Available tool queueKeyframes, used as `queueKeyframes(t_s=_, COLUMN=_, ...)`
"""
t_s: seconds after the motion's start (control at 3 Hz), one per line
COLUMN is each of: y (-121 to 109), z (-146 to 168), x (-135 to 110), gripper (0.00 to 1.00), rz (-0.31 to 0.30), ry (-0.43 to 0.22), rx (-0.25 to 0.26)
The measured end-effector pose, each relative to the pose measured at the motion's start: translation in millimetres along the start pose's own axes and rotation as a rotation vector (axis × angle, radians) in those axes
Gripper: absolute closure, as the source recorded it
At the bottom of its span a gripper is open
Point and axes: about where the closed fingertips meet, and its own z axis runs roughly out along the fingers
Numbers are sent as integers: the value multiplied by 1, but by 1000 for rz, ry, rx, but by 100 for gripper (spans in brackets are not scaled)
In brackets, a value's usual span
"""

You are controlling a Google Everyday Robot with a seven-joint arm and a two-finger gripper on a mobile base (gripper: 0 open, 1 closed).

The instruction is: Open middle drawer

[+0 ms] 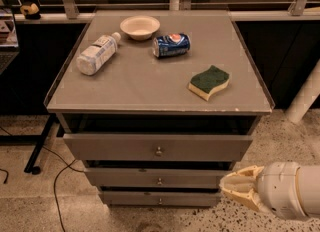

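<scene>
The grey cabinet has three stacked drawers. The middle drawer (125, 177) has a flat grey front with a small round metal knob (159, 181) at its centre, and it looks closed. My gripper (231, 186) is low at the right, in front of the cabinet's right corner at about the middle drawer's height. It points left toward the drawer fronts, well right of the knob. Its cream fingers lie together with nothing between them.
The top drawer (110, 147) has a bigger knob, and the bottom drawer (130, 199) is narrow. On the cabinet top (145, 88) are a plastic bottle (96, 54), a bowl (140, 27), a blue can (171, 45) and a green sponge (209, 82). A cable (56, 176) runs across the floor at left.
</scene>
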Motion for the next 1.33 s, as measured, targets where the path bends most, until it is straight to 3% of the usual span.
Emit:
queueKeyframes(t_s=0.67, y=-27, z=59, x=58, gripper=100, rz=130, ry=-56, rx=123)
queueKeyframes(t_s=1.33, y=-55, z=128, x=117, gripper=100, rz=243, ry=-50, rx=112)
